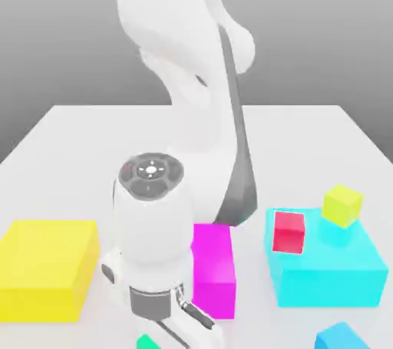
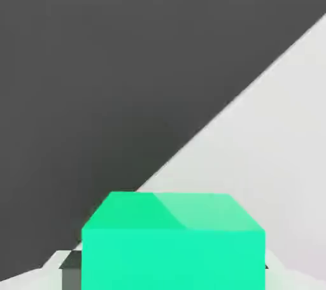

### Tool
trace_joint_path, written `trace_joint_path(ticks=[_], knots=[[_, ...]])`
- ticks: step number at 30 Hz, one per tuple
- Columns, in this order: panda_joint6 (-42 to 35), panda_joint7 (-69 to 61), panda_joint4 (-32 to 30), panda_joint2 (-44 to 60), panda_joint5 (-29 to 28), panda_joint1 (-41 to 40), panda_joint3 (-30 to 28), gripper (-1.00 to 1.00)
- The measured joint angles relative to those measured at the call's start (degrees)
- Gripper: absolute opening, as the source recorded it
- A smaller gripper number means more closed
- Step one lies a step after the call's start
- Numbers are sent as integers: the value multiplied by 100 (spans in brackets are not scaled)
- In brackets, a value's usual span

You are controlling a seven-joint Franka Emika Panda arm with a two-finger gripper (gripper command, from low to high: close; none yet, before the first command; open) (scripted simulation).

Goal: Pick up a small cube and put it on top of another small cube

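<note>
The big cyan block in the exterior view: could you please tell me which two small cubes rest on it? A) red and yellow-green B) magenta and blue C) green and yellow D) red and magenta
A: a red cube and a yellow-green cube sit on top of the big cyan block.

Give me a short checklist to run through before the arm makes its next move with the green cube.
1. Green cube close under the claw: ok.
2. Claw closed on the green cube: cannot tell.
3. Green cube lifted off the table: cannot tell.
4. Small cubes free as a target: red cube and small yellow cube sit uncovered on the cyan block: ok.
5. Pink block stands beside the arm, toward the cyan block: not ok.
</note>
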Motion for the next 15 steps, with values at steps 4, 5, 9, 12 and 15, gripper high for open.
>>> trace_joint_path(ticks=[4, 5, 9, 12, 15], knots=[[-447, -470, 152, -250, -190, 441, 545, -100], [-536, -593, 195, -284, -245, 565, 689, -100], [-761, -1044, 424, -211, -549, 1108, 1208, -100], [-400, -979, 572, 342, -941, 1472, 1117, 100], [-400, -979, 572, 342, -941, 1472, 1117, 100]])
